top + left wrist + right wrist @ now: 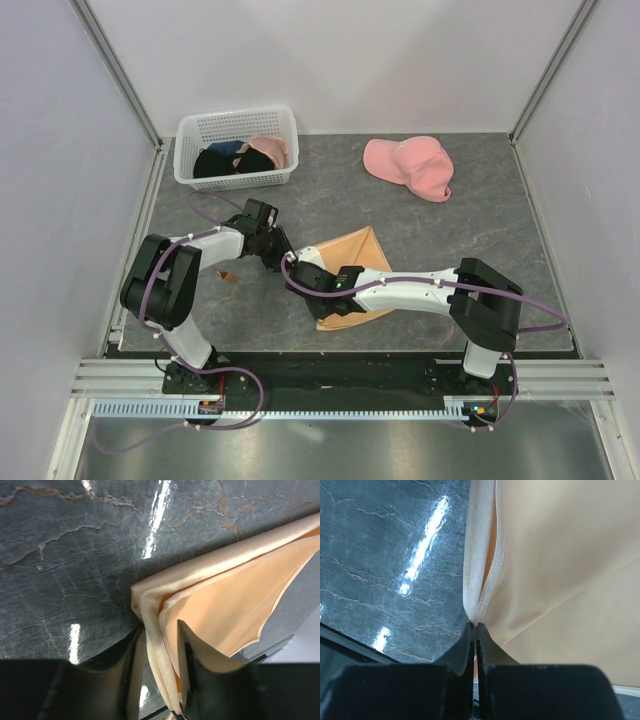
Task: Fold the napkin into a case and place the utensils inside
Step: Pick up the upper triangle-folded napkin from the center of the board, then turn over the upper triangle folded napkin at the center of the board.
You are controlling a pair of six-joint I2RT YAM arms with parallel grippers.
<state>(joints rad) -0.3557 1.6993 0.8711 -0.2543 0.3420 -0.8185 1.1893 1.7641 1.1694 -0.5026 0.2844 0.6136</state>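
On the napkin [356,254], right claw [475,626] pinches shut, left claw [160,629] straddles half-open.

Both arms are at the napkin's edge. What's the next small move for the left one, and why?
Probably close the left gripper on the napkin: its fingers stand apart with the folded edge between them, while the right gripper is shut on the cloth. A second pinch would let both arms carry the fold.
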